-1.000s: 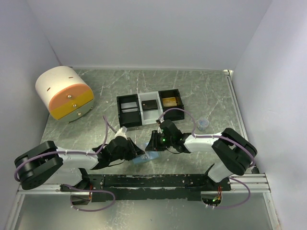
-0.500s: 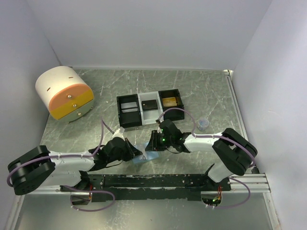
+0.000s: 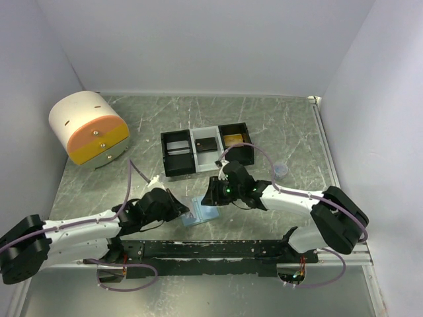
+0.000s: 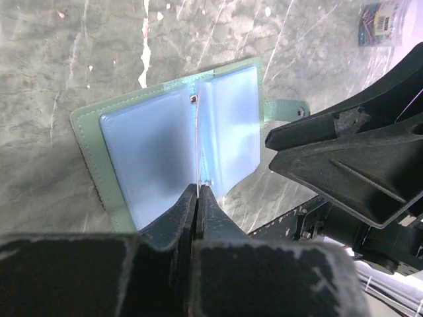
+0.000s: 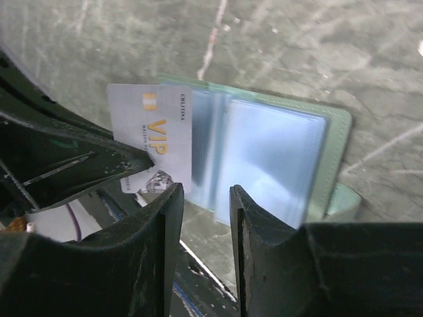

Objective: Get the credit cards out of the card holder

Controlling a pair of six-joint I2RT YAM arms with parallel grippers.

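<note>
fig. open-wallet stage of card removal. the sage-green bifold card holder with pale blue-green plastic sleeves (image 4: 152, 152) lies open and flat, inner face up, on the grey marbled table top (image 3: 277, 125), on the near side of the black-and-white three-compartment tray (image 3: 163, 155) and apart from it. its long axis, taken across both panels, runs roughly parallel to the tray's long side; the closure tab points toward the right arm's side.

the left gripper (image 4: 198, 191), on the tray's near-left side, is pinched tight on one white plastic credit card with gold "vip" lettering (image 5: 151, 132). the card stands on edge over the spine fold, its plane along the fold and across the holder's long axis. whether its far edge has cleared the sleeve cannot be told.

the right gripper (image 5: 206, 198) hovers over the holder with a narrow gap between its jaws, gripping nothing.

likely hazards:
- the holder is not pinned, so a card catching in its sleeve could drag the holder up or fold it shut.
- the pinch sits at the card's edge, so a sideways pull could twist the card free.
- the two grippers work close together, so a hasty lift risks contact between them.
</note>
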